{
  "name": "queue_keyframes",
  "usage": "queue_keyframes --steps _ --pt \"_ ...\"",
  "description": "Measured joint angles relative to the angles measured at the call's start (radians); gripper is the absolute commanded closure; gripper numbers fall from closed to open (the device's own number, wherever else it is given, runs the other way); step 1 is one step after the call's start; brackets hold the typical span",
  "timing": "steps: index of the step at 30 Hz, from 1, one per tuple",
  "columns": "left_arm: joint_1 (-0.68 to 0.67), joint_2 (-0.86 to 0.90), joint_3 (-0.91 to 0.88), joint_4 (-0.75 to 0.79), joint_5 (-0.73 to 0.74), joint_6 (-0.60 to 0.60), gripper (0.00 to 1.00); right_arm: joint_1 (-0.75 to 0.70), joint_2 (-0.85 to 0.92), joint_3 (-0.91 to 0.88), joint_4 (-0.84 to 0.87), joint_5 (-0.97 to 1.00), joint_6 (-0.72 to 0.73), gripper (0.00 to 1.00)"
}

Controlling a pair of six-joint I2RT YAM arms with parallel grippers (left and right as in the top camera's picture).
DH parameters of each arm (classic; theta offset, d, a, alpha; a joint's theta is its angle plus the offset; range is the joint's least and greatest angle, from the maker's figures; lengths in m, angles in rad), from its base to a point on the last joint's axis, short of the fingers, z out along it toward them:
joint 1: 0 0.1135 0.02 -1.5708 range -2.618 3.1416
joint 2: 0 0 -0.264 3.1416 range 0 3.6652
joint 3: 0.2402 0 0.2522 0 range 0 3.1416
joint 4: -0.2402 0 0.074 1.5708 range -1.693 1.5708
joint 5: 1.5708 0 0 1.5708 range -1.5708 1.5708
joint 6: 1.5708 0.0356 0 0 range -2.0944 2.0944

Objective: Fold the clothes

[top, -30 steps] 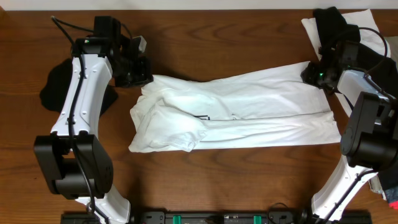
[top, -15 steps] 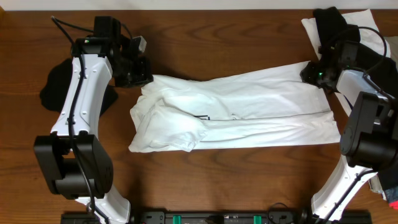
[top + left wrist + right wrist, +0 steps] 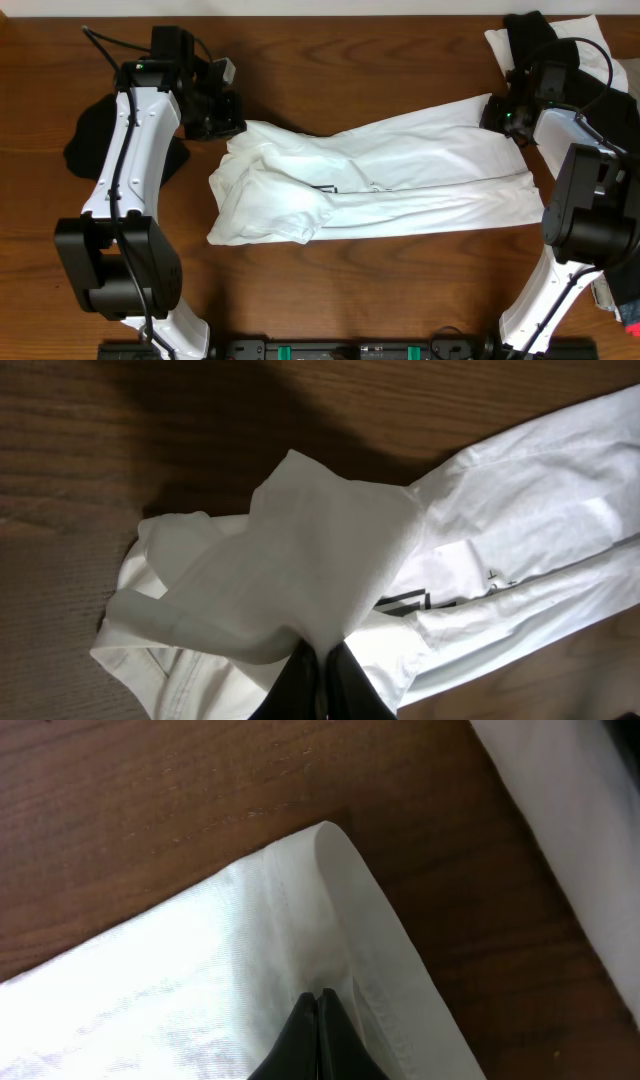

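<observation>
Pinching opposite ends of the white T-shirt (image 3: 400,165), the left claw (image 3: 318,665) and right claw (image 3: 318,1015) clamp cloth, with its black print (image 3: 405,601) mostly hidden under a fold.

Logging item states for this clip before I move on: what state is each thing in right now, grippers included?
white T-shirt: stretched out long, roughly folded lengthwise, bunched at its left end, pinched at both ends.
left gripper: shut on the shirt's bunched end.
right gripper: shut on the shirt's hemmed corner.
black garment: crumpled at the left, not folded.
black and white heap: piled at the far right corner, not folded.
</observation>
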Motion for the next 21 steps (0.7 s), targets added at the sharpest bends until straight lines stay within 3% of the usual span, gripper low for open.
queue_keyframes --steps 10,21 --pt "0.000 0.000 0.000 0.000 0.000 0.000 0.94 -0.003 -0.037 -0.012 -0.058 0.017 0.001 0.99" --pt "0.000 0.000 0.000 0.000 0.000 0.000 0.94 -0.035 -0.274 -0.021 -0.140 0.035 0.003 0.99"
